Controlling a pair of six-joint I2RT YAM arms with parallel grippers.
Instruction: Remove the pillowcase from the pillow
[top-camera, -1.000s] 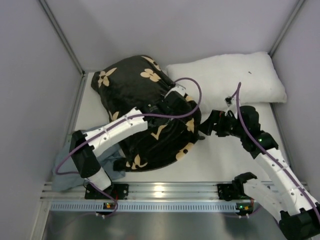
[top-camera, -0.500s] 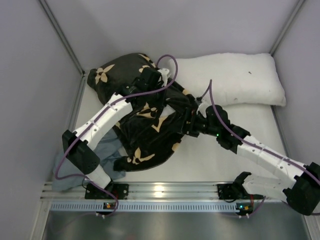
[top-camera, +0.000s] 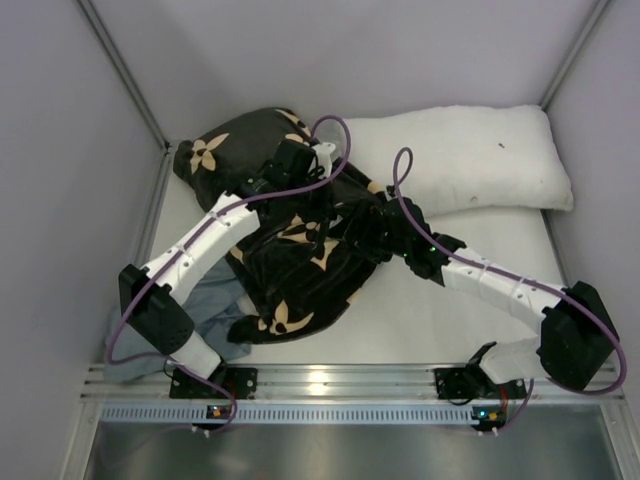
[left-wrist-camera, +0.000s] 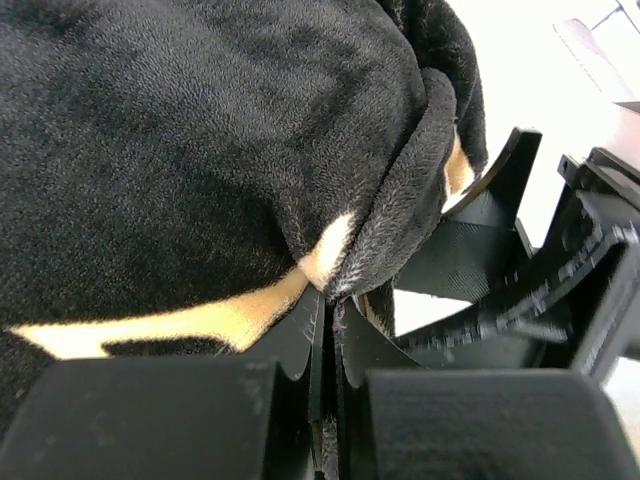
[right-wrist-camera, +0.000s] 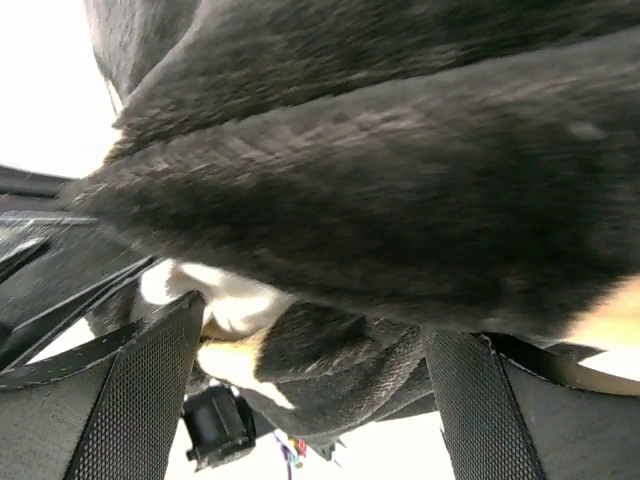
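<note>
The black pillowcase (top-camera: 270, 250) with tan flowers lies bunched at centre left over the pillow, which is almost wholly hidden; a small white patch (right-wrist-camera: 235, 300) shows under the fabric in the right wrist view. My left gripper (top-camera: 338, 205) reaches over the bundle, and in its wrist view it (left-wrist-camera: 330, 300) is shut on the pillowcase's hem (left-wrist-camera: 400, 230). My right gripper (top-camera: 372, 228) is pushed against the bundle's right side, close to the left one. In its wrist view it (right-wrist-camera: 310, 400) is open, with a fold of black fabric (right-wrist-camera: 360, 370) lying between its mesh pads (right-wrist-camera: 130, 390).
Another plain white pillow (top-camera: 470, 160) with a tiny dark speck lies at the back right against the wall. A blue-grey cloth (top-camera: 215, 310) sits under the left arm at the front left. Grey walls close in both sides, and an aluminium rail (top-camera: 330, 385) runs along the near edge.
My right gripper has moved left from open table into the pillowcase's right side. My left gripper has stayed about in place over the bundle, and the fabric has bunched and shifted.
</note>
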